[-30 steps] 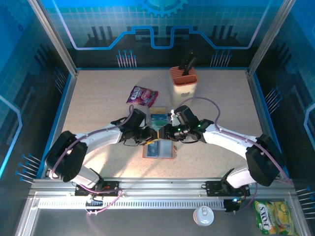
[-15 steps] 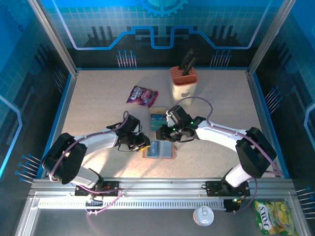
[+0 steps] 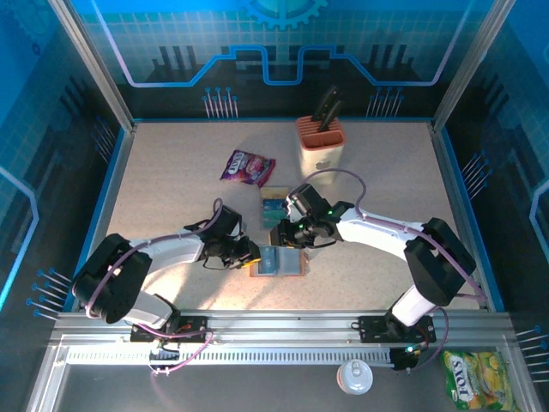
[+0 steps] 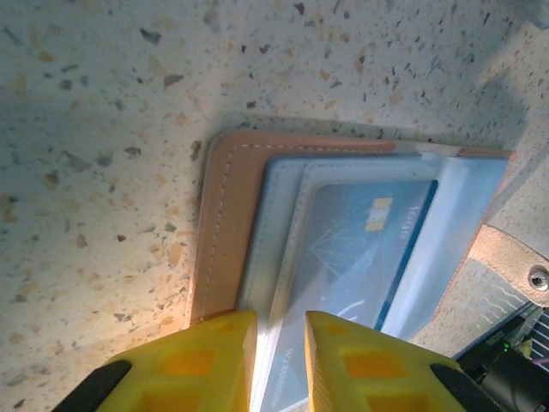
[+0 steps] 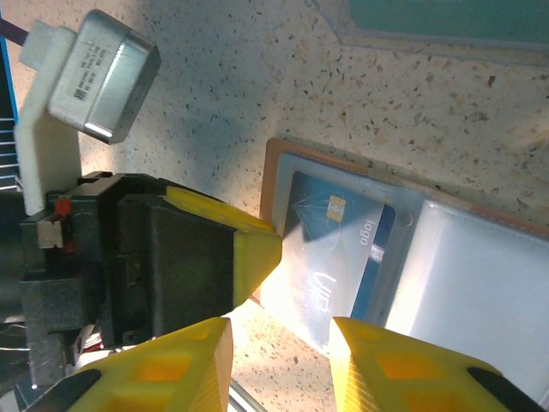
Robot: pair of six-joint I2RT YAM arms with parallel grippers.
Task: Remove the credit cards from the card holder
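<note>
The card holder (image 3: 292, 268) lies open near the table's front centre, brown rim (image 4: 225, 232) up and grey-blue faces showing. A blue credit card (image 4: 360, 240) with a gold chip sits in its clear pocket (image 5: 343, 236). My left gripper (image 3: 250, 254) points down at the holder's left end. Its yellow fingers stand a narrow gap apart (image 4: 280, 319), with the pocket's edge and the card's edge in the gap; a pinch is not clear. My right gripper (image 3: 286, 233) hovers open (image 5: 280, 330) above the card's back edge, empty. A teal card (image 3: 274, 209) lies flat behind the holder.
A beige knife block (image 3: 320, 142) with an orange top stands at the back. A purple snack packet (image 3: 247, 166) lies left of it. The left arm's white camera housing (image 5: 94, 77) is close beside my right gripper. A yellow bag (image 3: 477, 379) lies beyond the front rail.
The left gripper drew back from the middle to the holder's left end and its jaws narrowed. The right gripper stayed nearly in place over the holder, still open.
</note>
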